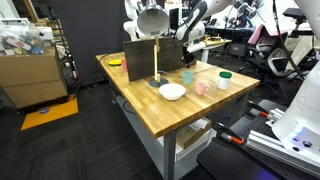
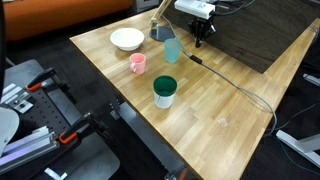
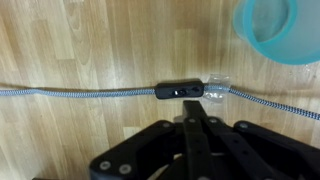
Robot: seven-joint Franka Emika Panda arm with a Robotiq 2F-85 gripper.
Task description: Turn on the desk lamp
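On the wooden bench (image 1: 150,112) the tall brass-stem desk lamp with silver dome (image 1: 152,20) stands at the back. My hand (image 3: 193,120), closed and empty, is over the braided cord (image 3: 80,91), at its black inline switch (image 3: 185,90); I fear an off-centre push only slides it.

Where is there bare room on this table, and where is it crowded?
Free: wood between the green cup, the cord and the near edge of the table. Crowded: around the white bowl, pink cup, blue cup, desk lamp and gripper.
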